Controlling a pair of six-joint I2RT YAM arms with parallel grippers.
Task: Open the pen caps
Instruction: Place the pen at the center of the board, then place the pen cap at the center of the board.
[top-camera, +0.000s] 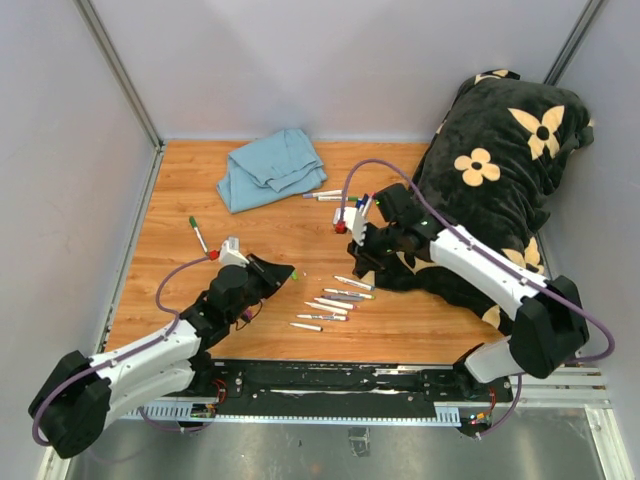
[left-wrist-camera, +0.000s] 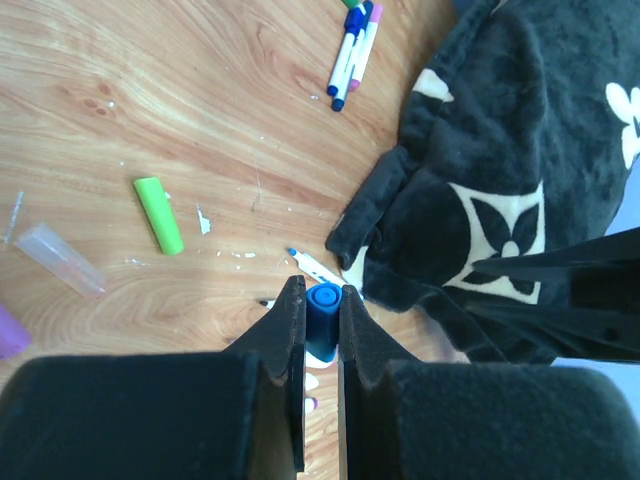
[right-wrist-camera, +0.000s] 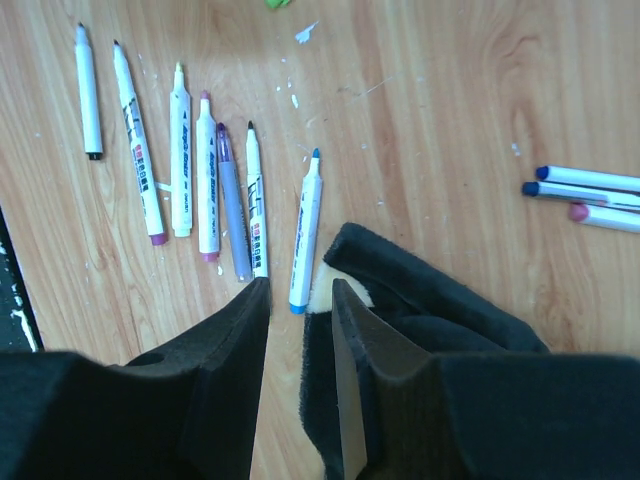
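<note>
My left gripper (left-wrist-camera: 322, 292) is shut on a blue pen cap (left-wrist-camera: 323, 322), held well above the wood near the black blanket's edge. A green cap (left-wrist-camera: 158, 214) lies loose on the table to its left, and a purple cap (left-wrist-camera: 6, 332) shows at the frame's edge. My right gripper (right-wrist-camera: 300, 288) is open and empty, hovering over the end of an uncapped blue marker (right-wrist-camera: 305, 230). Several more uncapped markers (right-wrist-camera: 208, 180) lie in a row beside it. Three capped markers (right-wrist-camera: 585, 190) lie farther off. In the top view the left gripper (top-camera: 280, 271) and right gripper (top-camera: 362, 250) flank the marker row (top-camera: 335, 298).
A black blanket with cream flowers (top-camera: 500, 170) covers the right side, and its edge (right-wrist-camera: 420, 290) lies under my right finger. A folded blue cloth (top-camera: 270, 168) sits at the back. A green-capped marker (top-camera: 197, 232) lies at the left. A clear plastic tube (left-wrist-camera: 58, 258) lies near the green cap.
</note>
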